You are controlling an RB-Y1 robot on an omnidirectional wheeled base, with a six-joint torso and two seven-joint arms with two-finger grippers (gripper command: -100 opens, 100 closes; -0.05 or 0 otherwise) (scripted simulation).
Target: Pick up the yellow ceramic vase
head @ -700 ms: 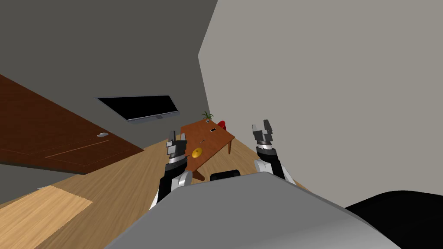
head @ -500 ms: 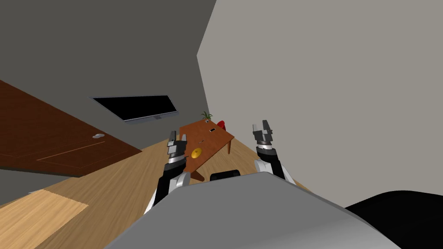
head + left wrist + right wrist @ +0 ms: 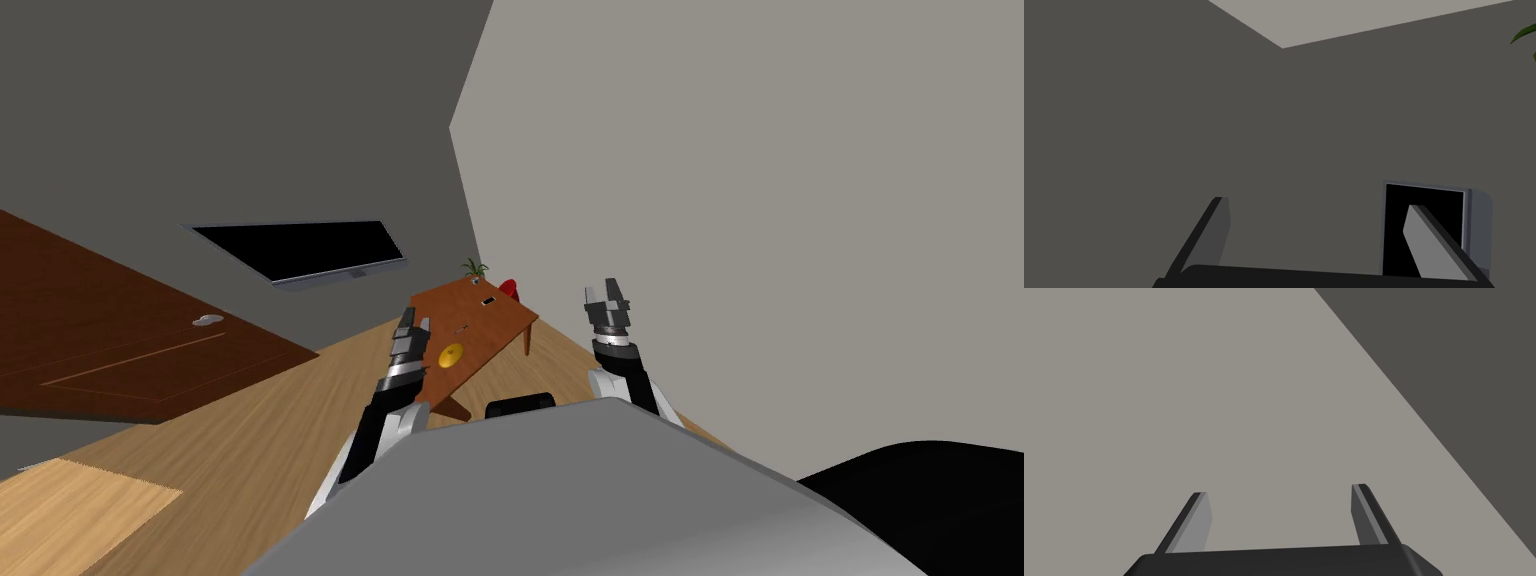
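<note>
A small yellow vase (image 3: 451, 354) stands on the near end of a brown wooden table (image 3: 500, 318) ahead of me in the head view. My left gripper (image 3: 413, 318) is raised just left of the vase, fingers open with nothing between them; its wrist view shows the open left gripper (image 3: 1319, 212) against a dark grey wall. My right gripper (image 3: 606, 293) is held up to the right of the table, also open and empty, and the right gripper (image 3: 1280, 503) faces a light grey wall.
On the table's far end lie a small potted plant (image 3: 474, 270), a phone-like object (image 3: 489, 300) and a red item (image 3: 511, 289). A dark screen (image 3: 300, 249) hangs on the grey wall, a brown door (image 3: 110, 330) lies left. Wooden floor (image 3: 250, 440) surrounds the table.
The whole head view has shifted left, so I have turned or moved. My left forearm has leaned further forward toward the table; the right arm holds its pose.
</note>
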